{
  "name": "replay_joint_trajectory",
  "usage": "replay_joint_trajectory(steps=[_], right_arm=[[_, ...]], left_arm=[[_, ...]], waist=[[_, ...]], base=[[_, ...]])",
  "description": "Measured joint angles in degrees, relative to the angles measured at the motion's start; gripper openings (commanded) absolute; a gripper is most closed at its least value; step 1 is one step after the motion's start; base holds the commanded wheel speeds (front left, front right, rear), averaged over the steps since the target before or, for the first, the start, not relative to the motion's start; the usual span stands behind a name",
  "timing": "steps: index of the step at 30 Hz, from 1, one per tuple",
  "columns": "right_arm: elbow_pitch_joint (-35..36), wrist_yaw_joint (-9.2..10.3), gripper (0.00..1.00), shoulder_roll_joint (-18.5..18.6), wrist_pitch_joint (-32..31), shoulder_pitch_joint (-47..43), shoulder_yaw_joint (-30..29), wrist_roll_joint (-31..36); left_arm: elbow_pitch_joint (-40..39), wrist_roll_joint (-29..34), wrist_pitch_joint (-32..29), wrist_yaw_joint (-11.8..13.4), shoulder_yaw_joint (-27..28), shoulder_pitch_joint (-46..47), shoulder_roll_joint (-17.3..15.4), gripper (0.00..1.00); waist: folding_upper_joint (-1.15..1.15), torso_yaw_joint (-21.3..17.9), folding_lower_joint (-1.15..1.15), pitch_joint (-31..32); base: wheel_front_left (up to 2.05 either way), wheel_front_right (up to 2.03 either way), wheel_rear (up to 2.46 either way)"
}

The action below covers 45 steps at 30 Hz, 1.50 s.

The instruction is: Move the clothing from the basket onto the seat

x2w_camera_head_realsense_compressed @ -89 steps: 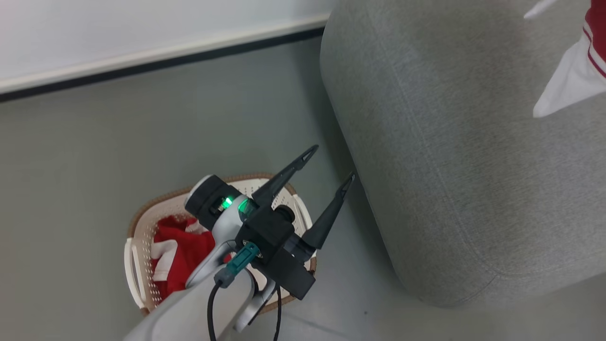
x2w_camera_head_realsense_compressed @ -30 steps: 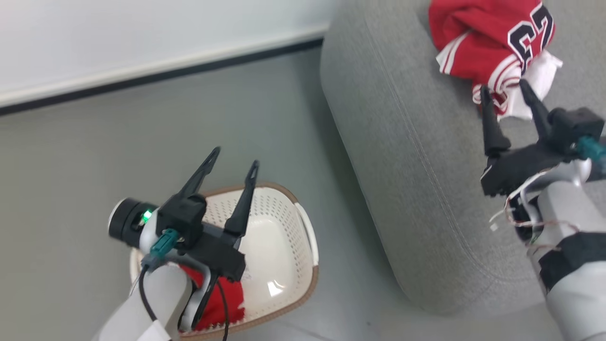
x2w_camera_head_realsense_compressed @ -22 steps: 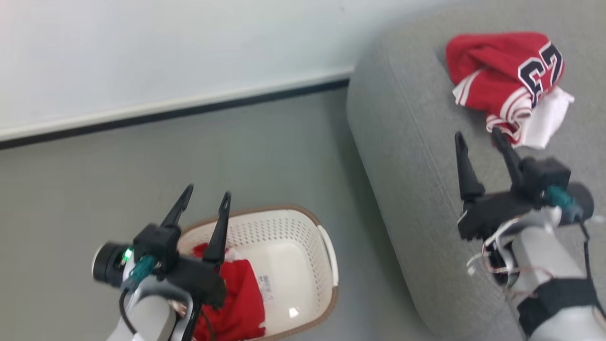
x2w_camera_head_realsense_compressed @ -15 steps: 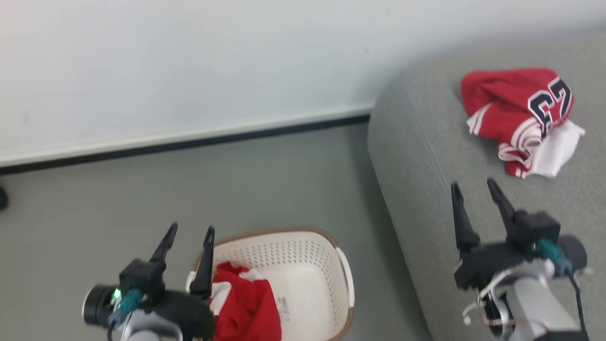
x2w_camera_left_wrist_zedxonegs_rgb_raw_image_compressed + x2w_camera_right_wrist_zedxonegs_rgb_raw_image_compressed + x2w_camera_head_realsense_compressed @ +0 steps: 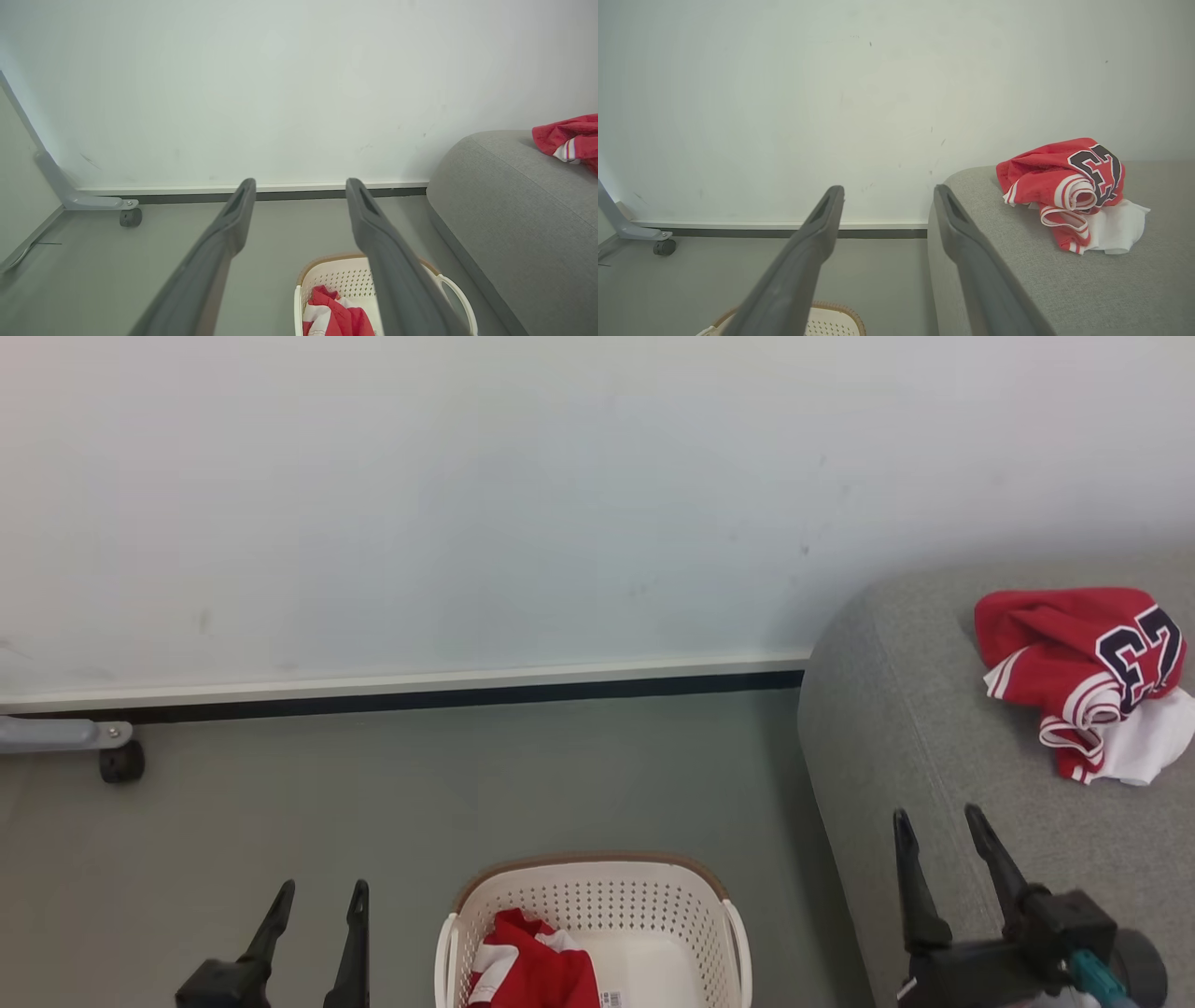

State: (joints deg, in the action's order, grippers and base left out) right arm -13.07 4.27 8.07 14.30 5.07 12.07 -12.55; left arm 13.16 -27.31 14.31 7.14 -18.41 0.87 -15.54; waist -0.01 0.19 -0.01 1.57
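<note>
Two red pieces of clothing lie well apart. The numbered garment point(image 5: 1069, 639) is crumpled, with white striped trim and a dark navy number outlined in white. It rests on top of the seat point(image 5: 896, 719), with a white panel spilling out at its near side. The other garment point(image 5: 534, 971), red with white panels, sits bunched in the left part of the basket point(image 5: 597, 866). The basket stands on the grey floor point(image 5: 373, 803) near the seat's rounded end. A barcode sticker point(image 5: 611, 999) shows on the basket's bottom just beside the cloth.

Both tools stand wide and hold nothing. The left tool point(image 5: 324, 889) hangs over the floor to the left of the basket, its fingers pointing toward the white wall point(image 5: 467, 504) and touching nothing. The right tool point(image 5: 937, 815) shows against the seat's near edge in the head view, apart from the numbered garment, its fingers likewise pointing toward the wall.

At the far left, a grey frame leg with a small black caster point(image 5: 121, 763) stands on the floor by the dark baseboard point(image 5: 467, 695).
</note>
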Motion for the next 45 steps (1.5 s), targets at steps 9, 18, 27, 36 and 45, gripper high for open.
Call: replay_joint_trajectory(steps=[9, 18, 27, 36, 45], right_arm=[[5.05, 0.73, 1.00, 0.27, 0.00, -5.78, -1.01, 0.62], [8.06, 0.86, 1.00, 0.49, 0.00, -6.92, -2.09, 1.00], [9.79, 1.25, 1.00, 0.49, 0.00, -7.13, -2.52, 1.16], [11.27, 1.26, 1.00, 0.54, 0.00, -7.77, -3.05, 1.52], [12.79, 1.27, 1.00, 0.71, 0.00, -8.16, -3.67, 1.58]], left_arm=[[-2.82, 2.40, 0.00, 0.00, 4.45, -3.81, 1.43, 1.00], [-4.26, 3.93, 0.00, 0.00, 5.69, -4.76, 2.34, 1.00], [-4.91, 5.55, 0.00, 0.00, 6.53, -4.88, 2.89, 1.00], [-5.87, 6.09, 0.00, 0.00, 6.87, -5.49, 3.15, 1.00], [-6.06, 6.80, 0.00, -0.04, 6.80, -5.82, 2.98, 1.00]], waist=[[0.01, 0.35, 0.01, 1.54], [0.01, 0.01, 0.01, 1.65], [0.01, 0.06, 0.01, 1.53], [0.01, 0.10, 0.01, 0.96], [0.01, 0.18, 0.01, -1.35]], base=[[0.00, 0.00, 0.00], [0.00, 0.00, 0.00], [0.00, 0.00, 0.00], [0.00, 0.00, 0.00], [0.00, 0.00, 0.00]])
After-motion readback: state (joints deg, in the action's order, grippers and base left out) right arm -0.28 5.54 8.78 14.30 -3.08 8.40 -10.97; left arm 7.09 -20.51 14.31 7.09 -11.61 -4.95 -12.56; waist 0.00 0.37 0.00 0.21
